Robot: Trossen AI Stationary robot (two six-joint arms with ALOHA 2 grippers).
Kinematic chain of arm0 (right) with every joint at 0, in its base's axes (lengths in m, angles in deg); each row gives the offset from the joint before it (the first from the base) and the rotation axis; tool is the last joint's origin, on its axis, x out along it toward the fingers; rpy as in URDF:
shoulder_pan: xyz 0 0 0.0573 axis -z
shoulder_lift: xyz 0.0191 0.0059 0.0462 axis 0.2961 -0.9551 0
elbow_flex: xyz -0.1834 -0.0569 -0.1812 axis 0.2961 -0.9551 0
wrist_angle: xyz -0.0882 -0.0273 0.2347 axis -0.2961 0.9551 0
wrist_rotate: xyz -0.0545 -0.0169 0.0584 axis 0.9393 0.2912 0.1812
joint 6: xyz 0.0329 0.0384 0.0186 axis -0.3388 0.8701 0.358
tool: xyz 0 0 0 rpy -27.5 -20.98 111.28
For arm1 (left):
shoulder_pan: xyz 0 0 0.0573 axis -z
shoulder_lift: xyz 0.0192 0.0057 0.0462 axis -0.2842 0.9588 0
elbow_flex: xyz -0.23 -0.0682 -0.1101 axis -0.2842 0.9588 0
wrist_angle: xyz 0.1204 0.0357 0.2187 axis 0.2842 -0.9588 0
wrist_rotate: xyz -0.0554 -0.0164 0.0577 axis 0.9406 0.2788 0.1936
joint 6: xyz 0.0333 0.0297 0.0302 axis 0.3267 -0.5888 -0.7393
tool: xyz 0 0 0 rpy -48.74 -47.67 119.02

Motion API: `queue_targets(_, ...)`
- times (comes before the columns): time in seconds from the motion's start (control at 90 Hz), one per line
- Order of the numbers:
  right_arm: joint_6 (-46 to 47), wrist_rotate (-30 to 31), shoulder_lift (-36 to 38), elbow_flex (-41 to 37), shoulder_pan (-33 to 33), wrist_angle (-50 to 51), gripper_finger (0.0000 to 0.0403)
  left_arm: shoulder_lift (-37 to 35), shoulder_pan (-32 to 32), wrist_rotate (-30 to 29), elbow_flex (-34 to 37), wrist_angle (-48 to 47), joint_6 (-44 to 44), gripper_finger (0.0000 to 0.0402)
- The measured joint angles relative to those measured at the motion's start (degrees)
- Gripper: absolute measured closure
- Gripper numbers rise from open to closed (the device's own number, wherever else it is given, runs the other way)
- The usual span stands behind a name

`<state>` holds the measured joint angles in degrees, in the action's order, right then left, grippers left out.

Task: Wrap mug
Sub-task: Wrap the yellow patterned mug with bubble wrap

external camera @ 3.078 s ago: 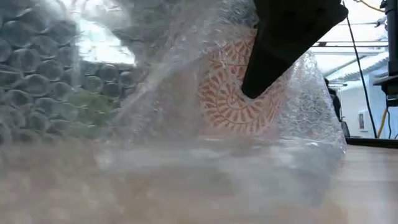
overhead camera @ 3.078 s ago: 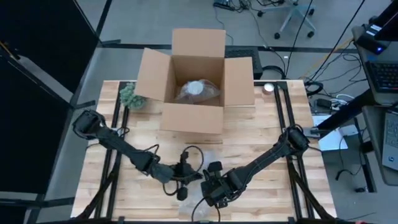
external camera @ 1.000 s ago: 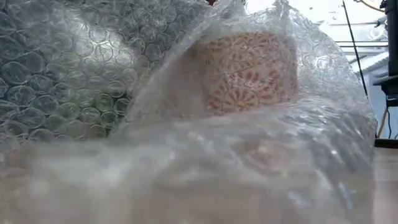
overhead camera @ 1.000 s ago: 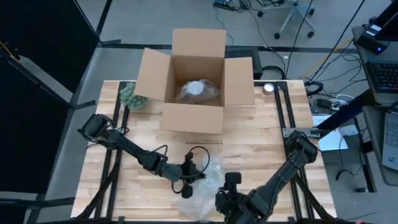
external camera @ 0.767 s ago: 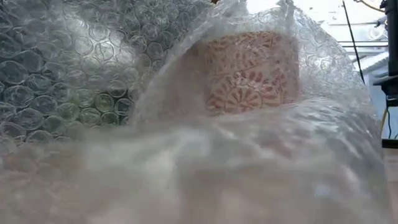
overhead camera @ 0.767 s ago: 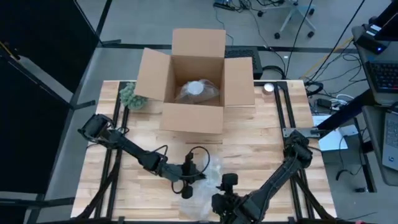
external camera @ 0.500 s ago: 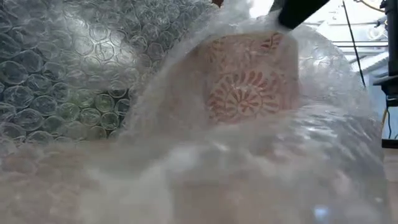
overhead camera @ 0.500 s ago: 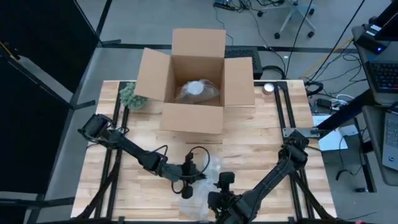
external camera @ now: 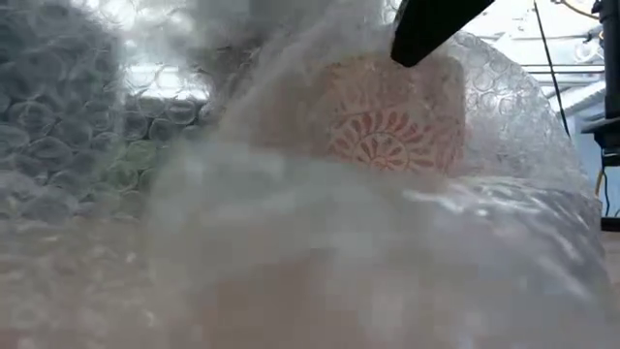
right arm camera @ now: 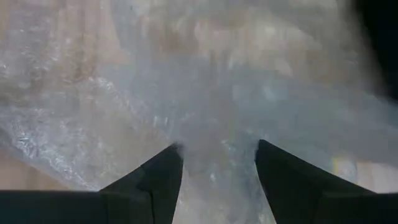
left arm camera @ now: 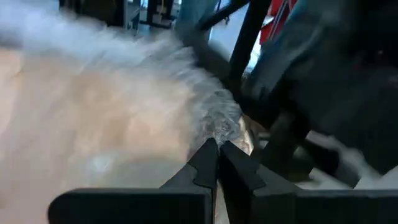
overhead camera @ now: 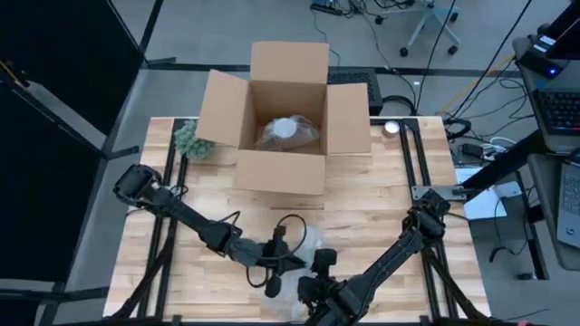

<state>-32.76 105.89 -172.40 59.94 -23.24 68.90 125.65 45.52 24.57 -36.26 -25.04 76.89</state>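
Observation:
The mug [external camera: 387, 121], pale with an orange pattern, stands near the table's front edge inside clear bubble wrap [external camera: 291, 242], and only the low view shows it. From above, the bubble wrap [overhead camera: 306, 246] is a pale heap between my two grippers. My left gripper [overhead camera: 279, 258] is at the heap's left side, shut on the wrap. My right gripper [overhead camera: 313, 279] hangs open over the heap's near right side, with bubble wrap [right arm camera: 217, 93] filling its wrist view. A dark gripper part [external camera: 426, 24] shows above the mug. My left gripper pinches a bunched bit of the bubble wrap [left arm camera: 219, 127] between its two fingertips [left arm camera: 208, 155]. The wrap spreads away from the pinch over the mug; how many layers it has cannot be told. My right gripper's open fingers [right arm camera: 158, 171] stand close over the wrap; whether they touch it, I cannot tell.
An open cardboard box [overhead camera: 263, 167] stands at the far middle of the table with a wrapped pale item [overhead camera: 288, 131] inside. A small green object [overhead camera: 192, 140] lies left of the box, and a small white round thing [overhead camera: 391, 128] to its right. Bare wood lies between box and grippers.
My right gripper has moved toward the table's left edge, closer to the wrapped mug. The wrap's near part has risen higher in front of the mug, and the sheet at the left is in motion. My left gripper stays shut on the wrap.

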Motion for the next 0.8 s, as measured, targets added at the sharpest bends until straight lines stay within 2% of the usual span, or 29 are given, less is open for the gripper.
queue_targets(0.333, 0.05, -1.45, 1.4, 0.68, -0.1, 1.64, 0.022, 2.85, -1.05, -0.01, 0.17, -0.31, -1.43, 0.0402)
queue_targets(0.633, 1.36, -5.4, 5.27, 7.04, -2.84, 12.72, 0.022, 7.78, -2.05, 1.73, 0.17, 0.15, 1.33, 0.0402)
queue_targets(0.722, 0.06, -2.78, 5.76, 7.11, -2.63, 12.43, 0.022, 8.09, -2.05, 1.73, 0.15, 0.72, 1.53, 0.0402)
queue_targets(0.8, -2.32, -3.74, 5.22, 6.55, -1.36, 9.58, 0.022, 8.11, -2.05, 1.77, 0.15, 1.02, 1.52, 0.0402)
